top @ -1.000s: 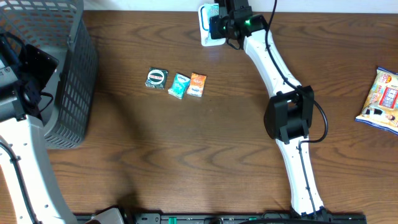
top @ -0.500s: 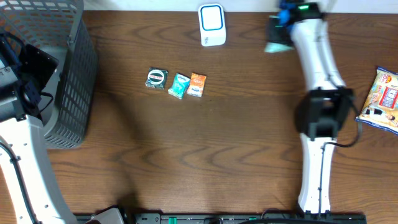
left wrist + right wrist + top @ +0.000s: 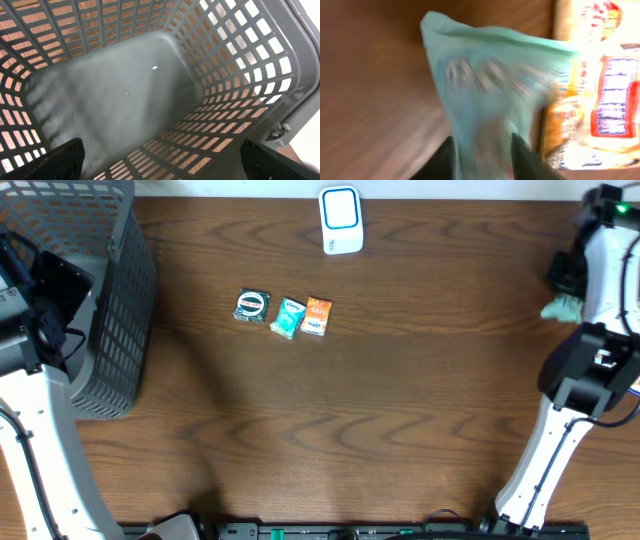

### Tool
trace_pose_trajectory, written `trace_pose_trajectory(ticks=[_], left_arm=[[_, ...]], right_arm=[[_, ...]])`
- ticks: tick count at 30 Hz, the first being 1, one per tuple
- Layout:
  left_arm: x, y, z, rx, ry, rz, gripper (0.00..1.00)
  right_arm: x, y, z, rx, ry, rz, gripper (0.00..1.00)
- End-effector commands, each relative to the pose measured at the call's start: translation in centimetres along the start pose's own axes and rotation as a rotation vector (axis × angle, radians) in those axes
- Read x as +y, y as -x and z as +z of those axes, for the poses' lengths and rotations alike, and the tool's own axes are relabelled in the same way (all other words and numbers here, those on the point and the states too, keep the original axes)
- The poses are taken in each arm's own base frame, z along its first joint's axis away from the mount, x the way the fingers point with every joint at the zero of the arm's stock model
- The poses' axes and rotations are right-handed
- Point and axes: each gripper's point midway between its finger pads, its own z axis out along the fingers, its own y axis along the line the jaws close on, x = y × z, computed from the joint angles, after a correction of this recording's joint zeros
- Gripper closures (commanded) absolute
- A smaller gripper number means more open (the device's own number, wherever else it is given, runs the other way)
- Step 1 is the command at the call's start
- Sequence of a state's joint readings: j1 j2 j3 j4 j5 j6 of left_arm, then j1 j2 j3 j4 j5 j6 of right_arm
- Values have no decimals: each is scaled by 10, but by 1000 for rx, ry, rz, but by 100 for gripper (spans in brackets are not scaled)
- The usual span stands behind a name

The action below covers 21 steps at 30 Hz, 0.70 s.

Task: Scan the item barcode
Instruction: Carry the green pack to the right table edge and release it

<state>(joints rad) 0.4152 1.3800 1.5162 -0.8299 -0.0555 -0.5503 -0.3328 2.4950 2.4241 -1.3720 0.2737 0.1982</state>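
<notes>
A teal packet (image 3: 490, 85) fills the right wrist view and lies between the fingers of my right gripper (image 3: 483, 137). The fingers stand somewhat apart, and motion blur hides whether they press on the packet. From overhead the packet (image 3: 560, 308) hangs at the table's far right beside the right arm. The white barcode scanner (image 3: 341, 220) stands at the back middle, far to the packet's left. My left gripper (image 3: 162, 162) is wide open over the inside of the grey basket (image 3: 125, 90), holding nothing.
Three small packets lie in a row left of centre: dark green (image 3: 252, 306), teal (image 3: 288, 317) and orange (image 3: 317, 315). The grey basket (image 3: 110, 310) fills the left side. A yellow snack bag (image 3: 610, 100) lies just right of the held packet.
The right arm has swung from the scanner at the back middle to the far right edge, carrying the teal packet. Its fingers now stand wider apart. The left arm has not moved.
</notes>
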Motion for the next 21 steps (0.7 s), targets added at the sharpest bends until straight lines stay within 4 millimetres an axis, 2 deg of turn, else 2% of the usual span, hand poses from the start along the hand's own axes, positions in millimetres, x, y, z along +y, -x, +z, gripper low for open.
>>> trace_pose_trajectory(ticks=[1,2,5,7,9,12,14,17,21], left_arm=[[1,3,-1,-11,6,-8,2],[1,3,-1,-11,6,-8,2],[1,3,-1,-11,6,-8,2],[1,3,-1,-11,6,-8,2],[1,3,-1,-11,6,-8,2],[1,3,-1,-11,6,-8,2],[1,3,-1,-11,6,-8,2],[1,3,-1,-11,6,-8,3],[1,3,-1,-11,6,-8,2]], right_arm=[[-37,-1,1,11,-34,85,12],[-42,-2,3,19,-36,100,5],[-40,-7,8,48,12,120,1],[-24,-9,7,65,108,111,1],[7,-12,1,80,263,52,1],[31,-15,-11,88,346,48,7],[41,-12,-22,64,353,74,5],[63,-7,-51,5,408,51,1],[114,-18,-97,-37,562,-71,1]])
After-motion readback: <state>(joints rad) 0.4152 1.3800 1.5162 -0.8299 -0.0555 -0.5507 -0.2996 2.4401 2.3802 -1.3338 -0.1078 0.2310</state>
